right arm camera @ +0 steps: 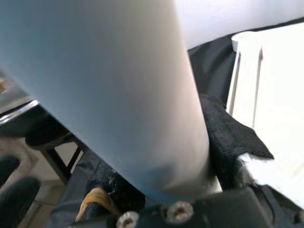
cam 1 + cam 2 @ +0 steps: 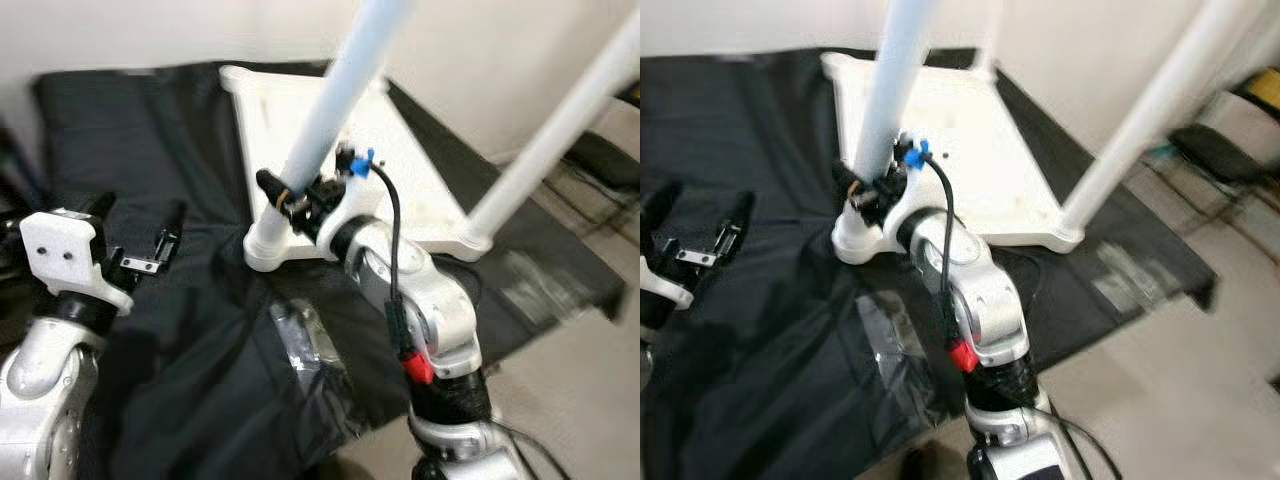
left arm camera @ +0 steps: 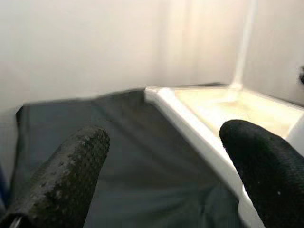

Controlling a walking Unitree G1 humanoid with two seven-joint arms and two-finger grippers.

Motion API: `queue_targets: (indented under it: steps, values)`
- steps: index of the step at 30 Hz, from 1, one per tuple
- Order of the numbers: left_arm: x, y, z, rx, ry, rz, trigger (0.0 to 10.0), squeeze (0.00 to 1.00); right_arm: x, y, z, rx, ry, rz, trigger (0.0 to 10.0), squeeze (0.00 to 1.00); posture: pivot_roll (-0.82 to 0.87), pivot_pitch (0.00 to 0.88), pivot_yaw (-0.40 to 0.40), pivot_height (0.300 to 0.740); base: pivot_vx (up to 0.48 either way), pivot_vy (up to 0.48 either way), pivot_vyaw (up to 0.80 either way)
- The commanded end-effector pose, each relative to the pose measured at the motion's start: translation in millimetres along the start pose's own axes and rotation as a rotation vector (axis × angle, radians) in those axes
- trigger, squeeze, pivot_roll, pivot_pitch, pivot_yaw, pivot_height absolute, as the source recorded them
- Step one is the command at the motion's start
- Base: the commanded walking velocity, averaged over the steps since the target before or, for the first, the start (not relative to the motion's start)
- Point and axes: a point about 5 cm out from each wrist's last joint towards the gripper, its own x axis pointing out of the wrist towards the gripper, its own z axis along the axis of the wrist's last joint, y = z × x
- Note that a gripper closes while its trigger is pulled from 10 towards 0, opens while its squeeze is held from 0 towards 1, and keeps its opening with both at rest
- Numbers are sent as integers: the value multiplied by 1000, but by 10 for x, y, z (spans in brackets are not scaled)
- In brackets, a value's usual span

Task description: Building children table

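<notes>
White tabletop [image 2: 300, 120] lies upside down on black cloth [image 2: 170, 330], legs pointing up. Right gripper [image 2: 292, 203] clamped around near-left table leg [image 2: 330, 120], low by its corner socket. Second leg [image 2: 560, 130] stands at 3 o'clock of it. Left gripper [image 2: 140, 240] at 9 o'clock of tabletop, fingers [image 3: 71, 175] spread apart, holding nothing, above cloth.

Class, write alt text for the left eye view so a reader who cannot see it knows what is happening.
The right gripper is clamped around a pale blue table leg that stands in a corner of an upturned white tabletop lying on a black cloth. The left gripper hovers open over the cloth, apart from the tabletop.
</notes>
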Motion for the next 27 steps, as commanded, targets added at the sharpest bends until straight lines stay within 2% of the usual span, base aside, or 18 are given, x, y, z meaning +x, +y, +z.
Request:
queue_targets:
  steps: [1, 4, 6, 9, 11, 12, 15, 16, 20, 27]
  values:
    - [37, -71, 29, -18, -10, -42, 10000, 0, 33, 51, -546, 101, 275, 23, 10000, 0, -25, 197, -168, 740, 0, 0, 0]
    - [170, -158, 173, -56, -56, -109, 10000, 0, 43, -30, -486, 146, 260, -80, 10000, 0, -19, 191, -157, 740, 0, 0, 0]
    - [170, -158, 173, -56, -56, -109, 10000, 0, 43, -30, -486, 146, 260, -80, 10000, 0, -19, 191, -157, 740, 0, 0, 0]
    - [217, -176, 206, -63, -60, -143, 10000, 0, 53, -156, -422, 165, 226, -119, 10000, 0, -18, 187, -140, 740, 0, 0, 0]
    - [217, -176, 206, -63, -60, -143, 10000, 0, 53, -156, -422, 165, 226, -119, 10000, 0, -18, 187, -140, 740, 0, 0, 0]
    - [237, -198, 199, -72, -50, -163, 10000, 0, 77, -276, -307, 135, 187, -127, 10000, 0, -21, 184, -138, 740, 0, 0, 0]
    - [267, -301, 128, -96, -9, -211, 10000, 0, 139, -483, -18, 32, 126, -29, 10000, 0, -25, 172, -132, 740, 0, 0, 0]
    - [267, -301, 128, -96, -9, -211, 10000, 0, 139, -483, -18, 32, 126, -29, 10000, 0, -25, 172, -132, 740, 0, 0, 0]
    - [265, -416, 70, -122, 18, -247, 10000, 0, 173, -611, 66, -88, 199, 176, 10000, 0, -27, 161, -129, 740, 0, 0, 0]
    - [241, -487, 66, -137, 41, -274, 10000, 0, 264, -789, 195, -157, 230, 264, 10000, 0, -24, 177, -134, 740, 0, 0, 0]
